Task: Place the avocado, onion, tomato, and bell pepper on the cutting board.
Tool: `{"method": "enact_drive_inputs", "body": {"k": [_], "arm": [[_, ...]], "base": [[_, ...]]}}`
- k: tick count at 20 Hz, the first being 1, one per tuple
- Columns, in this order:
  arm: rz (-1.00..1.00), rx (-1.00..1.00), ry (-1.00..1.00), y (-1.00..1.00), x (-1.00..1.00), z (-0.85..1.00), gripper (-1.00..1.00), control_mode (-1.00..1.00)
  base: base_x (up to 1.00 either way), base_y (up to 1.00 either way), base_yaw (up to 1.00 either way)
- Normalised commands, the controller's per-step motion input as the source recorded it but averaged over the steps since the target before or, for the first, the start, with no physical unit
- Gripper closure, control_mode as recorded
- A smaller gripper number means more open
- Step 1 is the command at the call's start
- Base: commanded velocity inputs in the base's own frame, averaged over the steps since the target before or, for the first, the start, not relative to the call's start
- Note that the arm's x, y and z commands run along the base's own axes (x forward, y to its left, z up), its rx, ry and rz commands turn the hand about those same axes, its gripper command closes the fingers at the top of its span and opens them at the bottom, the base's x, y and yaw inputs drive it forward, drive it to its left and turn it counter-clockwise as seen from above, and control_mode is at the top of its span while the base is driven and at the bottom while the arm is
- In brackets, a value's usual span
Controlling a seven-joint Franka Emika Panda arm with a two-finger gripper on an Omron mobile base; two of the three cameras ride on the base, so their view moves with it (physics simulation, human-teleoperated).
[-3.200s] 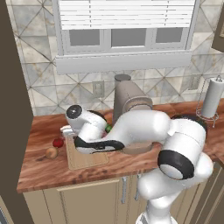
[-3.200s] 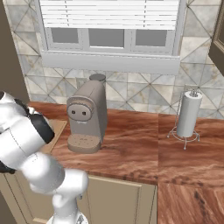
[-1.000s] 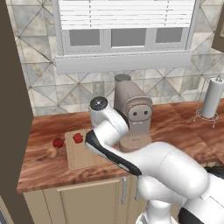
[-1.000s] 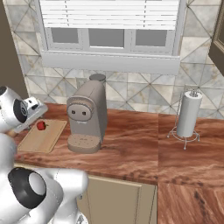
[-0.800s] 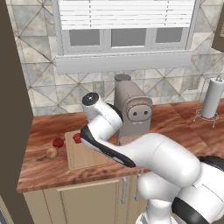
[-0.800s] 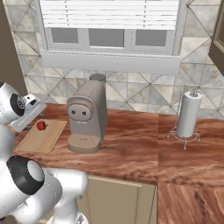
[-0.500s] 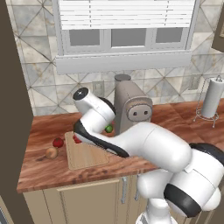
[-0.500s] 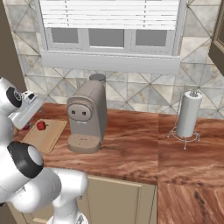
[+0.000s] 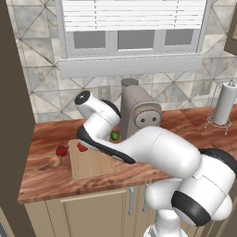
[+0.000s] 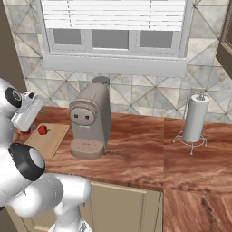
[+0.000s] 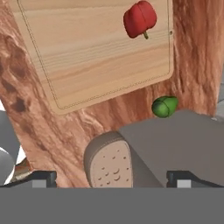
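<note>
The cutting board (image 11: pixel 96 52) was pale, matt wood with fine straight grain. The counter (image 11: pixel 26 105) looked like darker reddish wood with swirling grain. The bell pepper (image 11: pixel 140 18) was smooth, glossy red; the avocado (image 11: pixel 164 106) glossy green. The coffee machine (image 9: pixel 141 113) looked like matt grey-brown plastic.

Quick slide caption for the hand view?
Bell pepper on the cutting board; avocado waits on the counter beside the coffee machine.

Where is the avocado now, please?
The avocado lies on the wooden counter between the cutting board and the coffee machine, off the board.
</note>
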Motion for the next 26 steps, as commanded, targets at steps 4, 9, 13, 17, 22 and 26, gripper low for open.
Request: {"method": "enact_drive_inputs", "body": {"k": [4, 9, 13, 17, 22, 26], "arm": [[0.12, 0.0, -0.03, -0.44, 0.0, 0.0, -1.0, -1.0], [0.08, 0.0, 0.0, -0.22, 0.19, -0.13, -1.0, -1.0], [0.03, 0.0, 0.0, -0.07, 0.39, -0.12, -1.0, -1.0], [0.01, 0.0, 0.04, -0.01, 0.42, -0.12, -1.0, -1.0], [0.0, 0.0, 0.08, 0.0, 0.38, -0.18, -1.0, -1.0], [0.0, 0.0, 0.11, 0.0, 0.41, -0.19, -1.0, -1.0]], "base": [[0.0, 0.0, 0.0], [0.0, 0.0, 0.0], [0.0, 0.0, 0.0], [0.0, 0.0, 0.0], [0.0, 0.0, 0.0], [0.0, 0.0, 0.0]]}}
